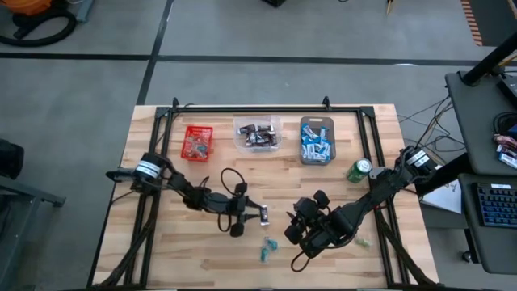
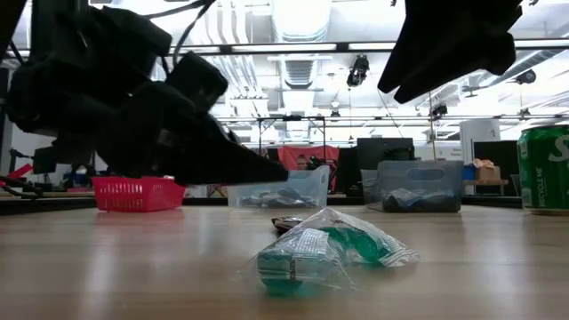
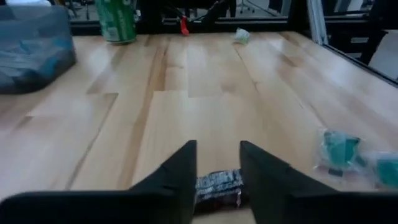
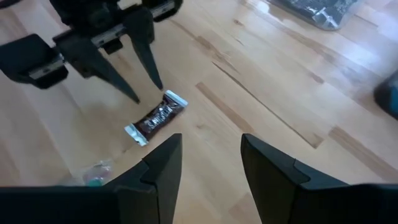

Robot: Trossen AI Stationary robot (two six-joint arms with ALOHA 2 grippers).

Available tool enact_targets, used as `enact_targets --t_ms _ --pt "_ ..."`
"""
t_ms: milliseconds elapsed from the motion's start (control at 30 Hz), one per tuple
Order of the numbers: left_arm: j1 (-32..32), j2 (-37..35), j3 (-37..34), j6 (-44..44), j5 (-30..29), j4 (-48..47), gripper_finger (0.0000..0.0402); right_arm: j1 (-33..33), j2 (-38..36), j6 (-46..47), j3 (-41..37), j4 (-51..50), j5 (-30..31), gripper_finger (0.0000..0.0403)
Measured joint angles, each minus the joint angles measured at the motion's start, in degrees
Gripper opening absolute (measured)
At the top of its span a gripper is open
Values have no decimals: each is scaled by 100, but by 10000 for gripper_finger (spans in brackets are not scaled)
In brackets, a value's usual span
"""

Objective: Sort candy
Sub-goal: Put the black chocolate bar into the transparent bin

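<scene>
A dark brown wrapped candy (image 4: 155,116) lies flat on the wooden table near its middle. My left gripper (image 3: 217,158) is open and low beside it, both fingertips just short of its left side, apart from it as far as I can see. My right gripper (image 4: 210,155) is open and hovers just right of that candy (image 1: 264,215), touching nothing. Two teal candies (image 2: 320,249) in clear wrappers lie nearer the near edge (image 1: 266,250). A small green candy (image 1: 362,241) lies to the right. More candy fills the bins at the far side.
Along the far side stand a red bin (image 1: 198,141), a clear bin (image 1: 257,133) with dark candies and a grey bin (image 1: 317,139) with blue-and-white ones. A green can (image 1: 359,170) stands upright right of centre. A black frame (image 1: 242,107) borders the table.
</scene>
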Motion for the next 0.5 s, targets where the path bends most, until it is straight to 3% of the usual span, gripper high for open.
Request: enact_targets --t_ms 300,500 --pt "-4 273 82 14 31 -37 226 2 2 8 -103 158 -22 157" --pt "11 479 101 -64 27 -180 250 2 2 -5 -118 169 -19 160"
